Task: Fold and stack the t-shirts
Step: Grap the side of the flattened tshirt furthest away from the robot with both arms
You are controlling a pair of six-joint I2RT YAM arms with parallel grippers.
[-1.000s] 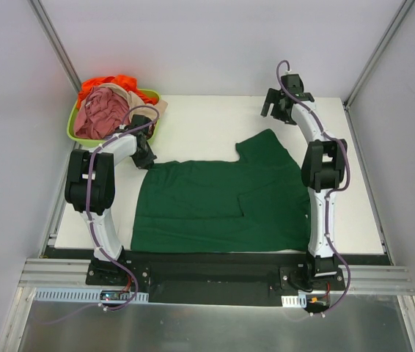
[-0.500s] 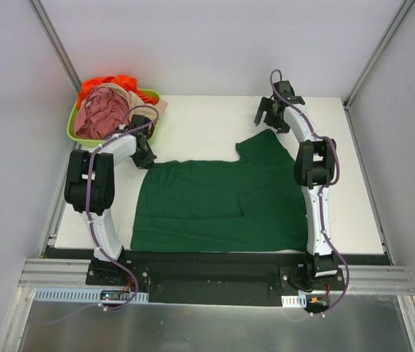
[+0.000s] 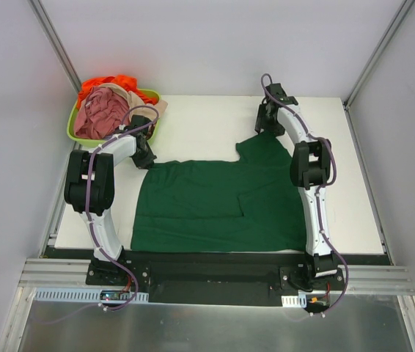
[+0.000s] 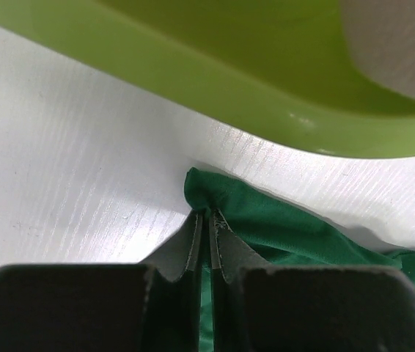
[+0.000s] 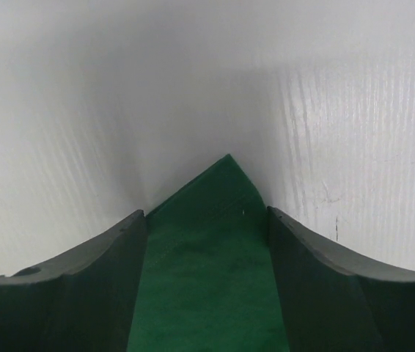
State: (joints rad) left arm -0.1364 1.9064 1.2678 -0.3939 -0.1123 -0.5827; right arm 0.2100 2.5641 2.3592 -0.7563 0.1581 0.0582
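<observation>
A dark green t-shirt point(image 3: 215, 198) lies spread on the white table, its right part folded over. My left gripper point(image 3: 146, 158) is shut on the shirt's far left corner point(image 4: 206, 192), next to the tub. My right gripper point(image 3: 266, 126) is open and low over the shirt's far right corner point(image 5: 218, 205), one finger on each side of the cloth tip. Pink point(image 3: 99, 114), orange point(image 3: 112, 81) and beige point(image 3: 155, 107) shirts lie heaped in the tub.
A lime-green plastic tub point(image 3: 78, 134) stands at the table's far left corner; its wall point(image 4: 193, 66) is close in front of my left gripper. White walls with metal posts enclose the table point(image 3: 200, 121). The arm bases sit at the near edge.
My right gripper has moved left and down from the back of the table onto the shirt's far right corner. The left arm has not moved.
</observation>
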